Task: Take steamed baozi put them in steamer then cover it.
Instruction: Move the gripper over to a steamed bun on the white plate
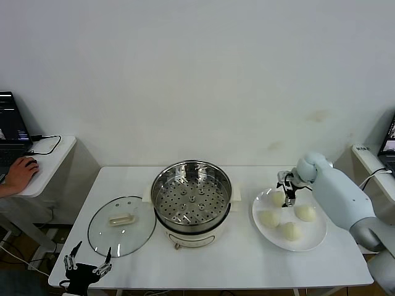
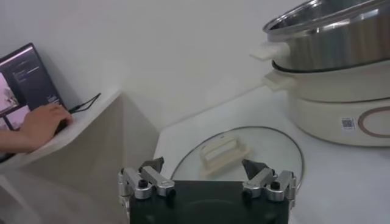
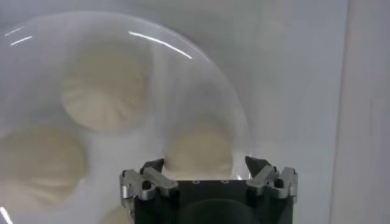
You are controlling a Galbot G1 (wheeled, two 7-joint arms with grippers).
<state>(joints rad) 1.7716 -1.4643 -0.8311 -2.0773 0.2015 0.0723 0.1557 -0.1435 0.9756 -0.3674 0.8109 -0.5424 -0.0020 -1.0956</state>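
Baozi [image 3: 198,152] (pleats only at right wrist) between open right gripper [image 3: 207,165], steamer [image 1: 191,200] empty

right arm reaching in from the right side, right pincer [image 1: 287,187] pointing down with fingers spread, left pincer [image 1: 86,264] low at the near left, fingers spread, idle

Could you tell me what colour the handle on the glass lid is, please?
Cream, a pale off-white block on the clear glass lid; the handle shows best in the left wrist view.
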